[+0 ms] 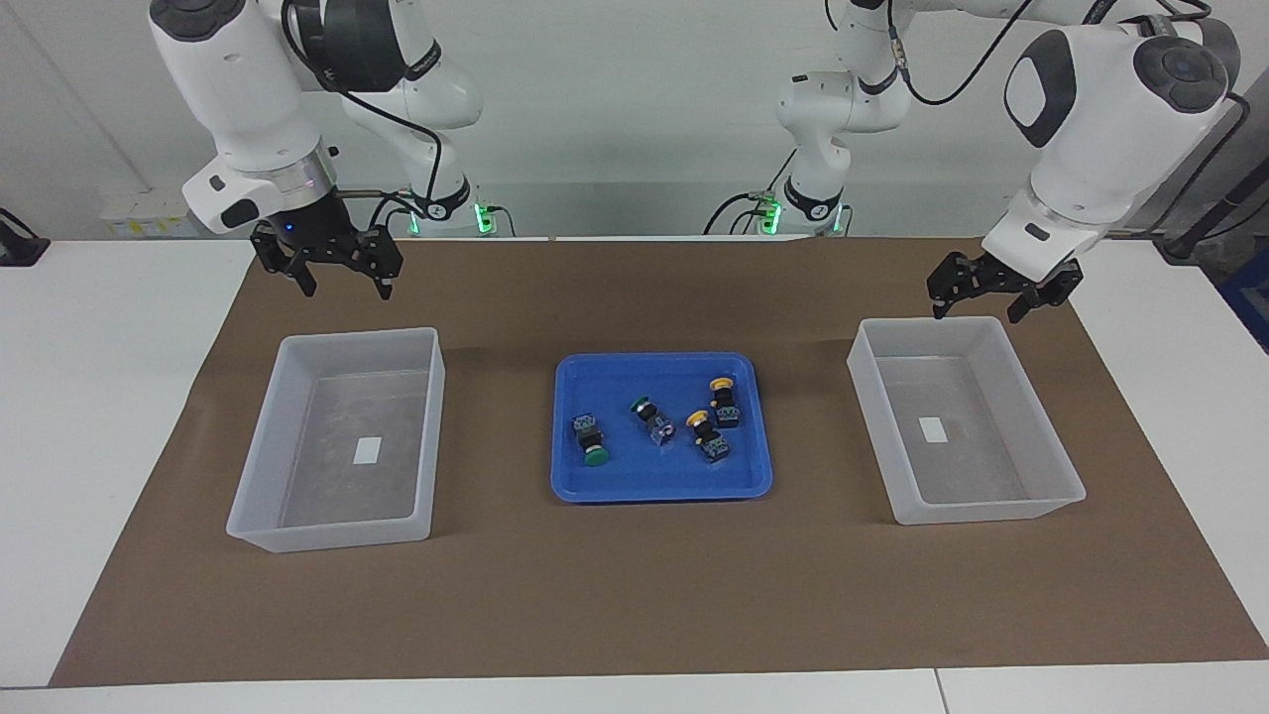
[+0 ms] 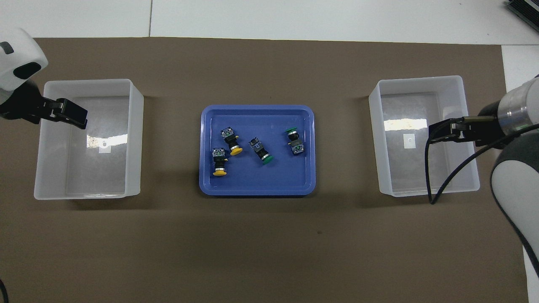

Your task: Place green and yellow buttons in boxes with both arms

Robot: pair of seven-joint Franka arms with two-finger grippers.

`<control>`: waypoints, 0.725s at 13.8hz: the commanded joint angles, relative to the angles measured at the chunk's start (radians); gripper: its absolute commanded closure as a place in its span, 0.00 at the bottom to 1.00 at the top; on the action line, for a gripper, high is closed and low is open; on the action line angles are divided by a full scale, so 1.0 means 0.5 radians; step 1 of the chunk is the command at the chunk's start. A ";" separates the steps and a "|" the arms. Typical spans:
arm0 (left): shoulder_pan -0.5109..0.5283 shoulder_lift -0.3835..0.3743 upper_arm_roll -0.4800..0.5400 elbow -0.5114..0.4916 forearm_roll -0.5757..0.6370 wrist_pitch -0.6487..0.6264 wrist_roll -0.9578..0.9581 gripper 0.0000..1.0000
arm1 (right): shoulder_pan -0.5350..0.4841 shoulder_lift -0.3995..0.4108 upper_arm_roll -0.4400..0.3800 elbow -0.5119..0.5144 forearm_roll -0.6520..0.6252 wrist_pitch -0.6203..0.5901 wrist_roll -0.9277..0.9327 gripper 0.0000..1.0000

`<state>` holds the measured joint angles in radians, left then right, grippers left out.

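Buttons: four small green- and yellow-capped push-buttons (image 1: pixel 654 421) lie tipped in the shallow blue plastic tray (image 1: pixel 573 476); we judge them light and rigid, best pinched across the blocky body.
Boxes: two translucent whitish plastic boxes (image 1: pixel 260 496) sit empty beside the tray.
Left gripper (image 1: pixel 977 297): open, over its box's rim.
Right gripper (image 1: pixel 342 280): open, empty, over its box.

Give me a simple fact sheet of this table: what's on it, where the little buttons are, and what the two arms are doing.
Tray: shallow blue plastic tray, mid-table on the brown mat
Buttons: two green-capped and two yellow-capped push-button switches, all lying in the tray
Boxes: two translucent whitish plastic bins, one toward each end, holding only a white sticker
Left gripper: open, over its bin, holding nothing
Right gripper: open, raised above its bin, holding nothing
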<state>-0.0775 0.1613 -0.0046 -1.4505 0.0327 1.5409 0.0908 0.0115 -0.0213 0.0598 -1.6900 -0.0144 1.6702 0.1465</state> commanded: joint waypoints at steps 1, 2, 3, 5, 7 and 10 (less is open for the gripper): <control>0.002 -0.062 0.000 -0.081 0.036 0.047 0.009 0.00 | -0.008 -0.037 0.012 -0.056 -0.014 0.035 -0.038 0.00; 0.002 -0.062 0.000 -0.081 0.036 0.051 0.009 0.00 | -0.008 -0.043 0.012 -0.056 -0.014 0.031 -0.038 0.00; 0.002 -0.062 -0.003 -0.081 0.036 0.051 0.009 0.00 | -0.008 -0.043 0.012 -0.053 -0.011 0.028 -0.035 0.00; 0.002 -0.062 0.000 -0.081 0.036 0.047 0.009 0.00 | -0.011 -0.043 0.009 -0.053 0.019 0.007 -0.044 0.00; 0.002 -0.062 0.000 -0.081 0.036 0.047 0.009 0.00 | -0.011 -0.037 0.009 -0.044 0.023 0.019 -0.054 0.00; 0.002 -0.062 0.000 -0.081 0.036 0.051 0.009 0.00 | -0.020 -0.037 0.009 -0.044 0.023 0.019 -0.054 0.00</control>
<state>-0.0775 0.1612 -0.0046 -1.4506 0.0327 1.5410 0.0908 0.0114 -0.0214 0.0599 -1.6913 -0.0135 1.6697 0.1465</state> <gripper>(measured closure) 0.000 0.000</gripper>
